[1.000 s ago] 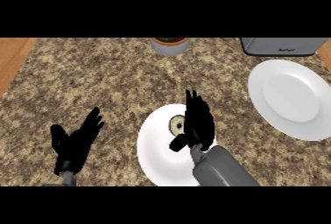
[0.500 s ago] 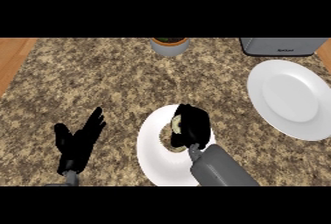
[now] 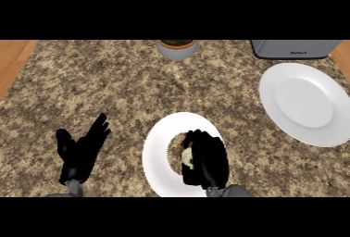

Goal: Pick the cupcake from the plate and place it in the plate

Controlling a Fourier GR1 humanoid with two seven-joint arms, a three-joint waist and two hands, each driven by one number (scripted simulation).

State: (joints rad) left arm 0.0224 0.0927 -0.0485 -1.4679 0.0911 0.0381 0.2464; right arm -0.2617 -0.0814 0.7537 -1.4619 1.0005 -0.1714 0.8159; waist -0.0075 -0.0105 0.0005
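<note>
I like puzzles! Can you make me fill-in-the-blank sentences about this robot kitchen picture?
1. The right robot hand curls round the ____.
2. The near plate and the far plate are both ____ in colour.
3. The left robot hand is open, holding ____.

Missing words: cupcake; white; nothing.

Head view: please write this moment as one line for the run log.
right hand: curled round cupcake on near plate | left hand: open, resting at left | far plate: bare
</note>
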